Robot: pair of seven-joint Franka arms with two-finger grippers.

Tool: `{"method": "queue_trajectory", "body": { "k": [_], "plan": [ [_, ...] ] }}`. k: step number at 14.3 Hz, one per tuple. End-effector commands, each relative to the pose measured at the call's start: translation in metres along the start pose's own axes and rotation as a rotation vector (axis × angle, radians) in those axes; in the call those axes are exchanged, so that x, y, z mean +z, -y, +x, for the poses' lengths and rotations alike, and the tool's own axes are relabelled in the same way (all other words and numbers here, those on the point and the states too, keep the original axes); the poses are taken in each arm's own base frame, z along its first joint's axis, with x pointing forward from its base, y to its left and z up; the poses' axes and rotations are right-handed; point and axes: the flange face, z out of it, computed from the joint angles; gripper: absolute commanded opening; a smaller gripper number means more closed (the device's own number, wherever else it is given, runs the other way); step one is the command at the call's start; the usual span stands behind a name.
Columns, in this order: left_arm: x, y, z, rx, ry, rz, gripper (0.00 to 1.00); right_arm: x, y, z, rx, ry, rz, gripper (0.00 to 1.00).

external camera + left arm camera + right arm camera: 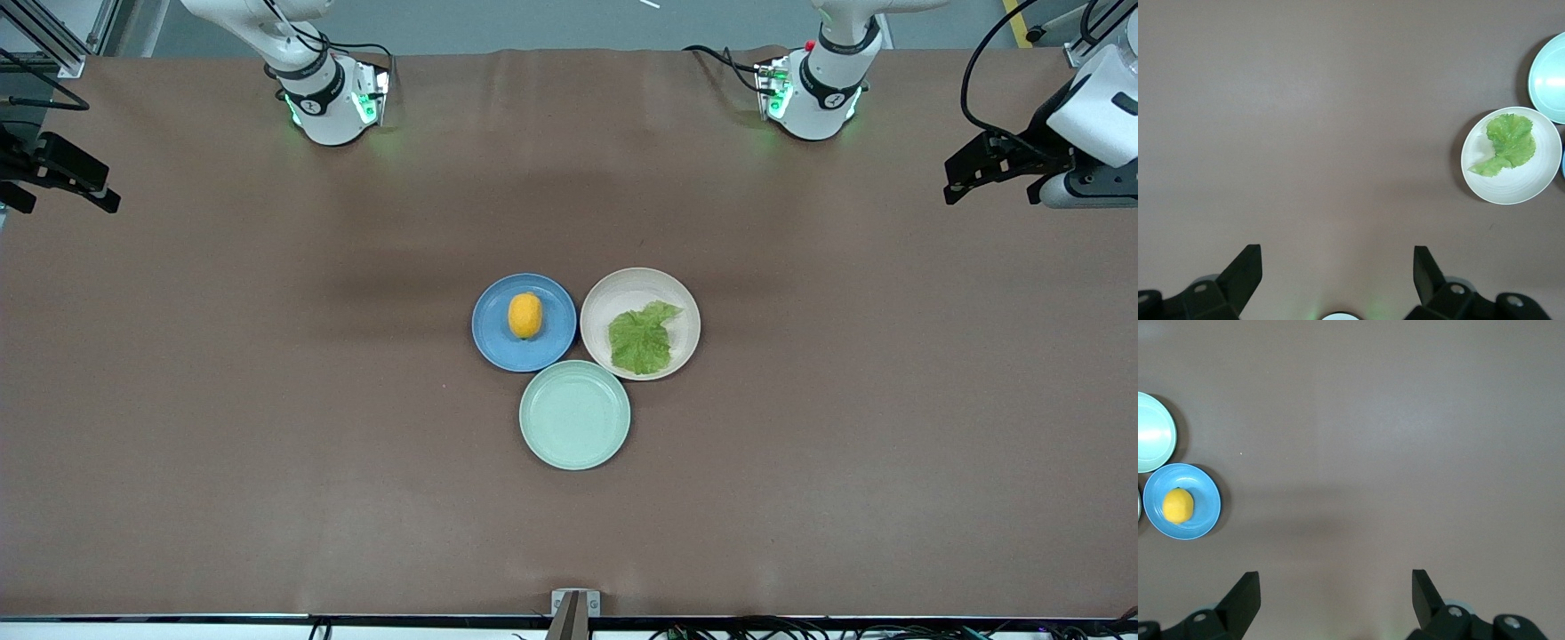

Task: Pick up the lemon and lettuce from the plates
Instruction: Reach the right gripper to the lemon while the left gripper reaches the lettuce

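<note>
Front view: lemon on blue plate, lettuce on beige plate, plates side by side mid-desk; mint-green plate nearer camera, touching both. Left gripper and right gripper wait over desk ends.

Left wrist view: left gripper jaws spread wide, released, over bare desk; lettuce well apart.

Right wrist view: right gripper jaws released; lemon well apart.
</note>
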Motion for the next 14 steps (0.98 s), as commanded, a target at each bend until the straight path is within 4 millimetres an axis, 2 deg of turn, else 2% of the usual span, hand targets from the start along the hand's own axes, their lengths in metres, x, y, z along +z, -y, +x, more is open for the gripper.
{"method": "queue_trajectory", "body": {
  "k": [1,4,7,10,11,14],
  "plan": [
    [-0.007,0.004,-0.004,0.025,-0.011,0.004,1.0,-0.003,0.002,0.003,-0.012,-0.011,-0.015,1.0],
    [-0.012,0.005,0.005,0.013,-0.025,-0.001,1.0,-0.003,0.002,0.003,-0.012,-0.011,-0.015,1.0],
    [-0.005,0.007,0.018,0.01,-0.013,-0.003,1.0,-0.003,0.007,0.003,-0.017,-0.011,-0.01,1.0],
    [0.011,-0.004,0.024,0.023,0.018,-0.005,1.0,-0.001,0.032,0.003,-0.057,-0.013,-0.008,1.0],
    [0.022,-0.008,0.028,0.027,0.04,-0.012,1.0,0.001,0.044,0.005,-0.079,-0.015,-0.006,1.0],
    [0.054,-0.041,0.044,-0.013,0.084,-0.016,1.0,0.018,0.079,0.011,-0.111,0.01,-0.002,1.0]
  ]
}}
